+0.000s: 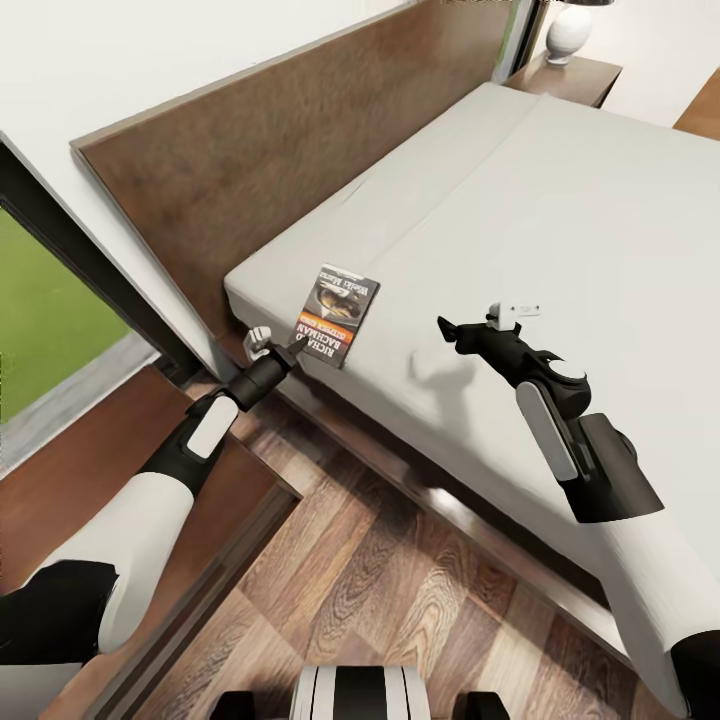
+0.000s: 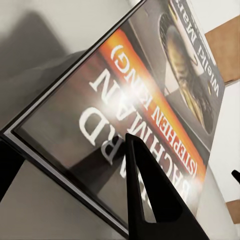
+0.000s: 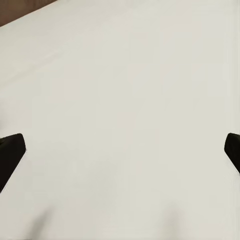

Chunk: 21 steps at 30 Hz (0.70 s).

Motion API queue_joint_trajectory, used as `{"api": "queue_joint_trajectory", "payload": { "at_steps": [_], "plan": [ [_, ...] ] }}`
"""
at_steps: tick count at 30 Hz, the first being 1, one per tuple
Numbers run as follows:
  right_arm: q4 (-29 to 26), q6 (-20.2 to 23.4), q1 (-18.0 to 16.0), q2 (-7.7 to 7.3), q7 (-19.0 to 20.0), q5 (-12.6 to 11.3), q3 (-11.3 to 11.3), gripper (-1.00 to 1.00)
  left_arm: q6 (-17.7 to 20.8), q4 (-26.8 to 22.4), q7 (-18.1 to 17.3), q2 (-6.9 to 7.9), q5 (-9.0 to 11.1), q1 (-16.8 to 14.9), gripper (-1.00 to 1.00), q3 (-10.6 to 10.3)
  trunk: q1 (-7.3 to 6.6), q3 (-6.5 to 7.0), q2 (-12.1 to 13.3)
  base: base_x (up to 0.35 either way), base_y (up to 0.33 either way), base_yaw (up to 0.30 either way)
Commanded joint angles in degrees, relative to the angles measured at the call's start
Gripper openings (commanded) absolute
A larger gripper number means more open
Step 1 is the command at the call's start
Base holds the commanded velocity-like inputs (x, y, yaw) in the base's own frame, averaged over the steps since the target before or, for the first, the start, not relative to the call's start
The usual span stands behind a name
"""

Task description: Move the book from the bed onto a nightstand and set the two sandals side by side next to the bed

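**One book at the left gripper's tips, no sandal in sight**

One small thin paperback with a dark cover, an orange band and white title lettering point(image 1: 338, 315) is held by the left gripper just above the near corner of the large low bed's plain off-white mattress point(image 1: 560, 230), its lower end just over the edge. Its long axis runs from that edge up toward the dark-brown wooden headboard point(image 1: 290, 150), slightly tilted. The left gripper point(image 1: 292, 347) sits directly at the book's lower end, so this arm is plainly the nearer. In the left wrist view one black finger point(image 2: 150, 200) lies across the cover and a second dark tip shows at the book's corner. The book sits between them, and they pinch it.

The right gripper point(image 1: 447, 328) hovers over bare mattress, well apart from the book, its two tips spread wide and holding nothing.

Count: one book, two grippers, one glossy dark-brown nightstand point(image 1: 570, 78) beyond the far end of the headboard, carrying one white lamp point(image 1: 568, 30).
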Motion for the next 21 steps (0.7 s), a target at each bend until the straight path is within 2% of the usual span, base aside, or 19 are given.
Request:
{"api": "queue_joint_trajectory", "payload": {
  "at_steps": [1, 7, 21],
  "plan": [
    [-0.06, 0.21, -0.04, -0.04, -0.23, -0.35, 0.09, 1.0, 0.48, -0.01, -0.04, 0.06, 0.53, -0.03, -1.0, -0.17, -0.23, 0.18, 0.4, 0.0, 0.0, 0.0],
    [-0.06, 0.15, -0.04, -0.04, -0.23, -0.35, 0.09, 1.0, 0.48, -0.01, -0.05, 0.06, 0.53, -0.01, -1.0, -0.12, -1.55, 1.68, 2.81, 0.0, 0.0, 0.0],
    [-0.02, -0.01, -0.04, -0.04, -0.25, -0.35, 0.09, 1.0, 0.48, -0.01, -0.05, 0.06, 0.53, 0.0, -1.0, -0.13, -1.55, 2.55, 2.81, 0.0, 0.0, 0.0]
  ]
}}
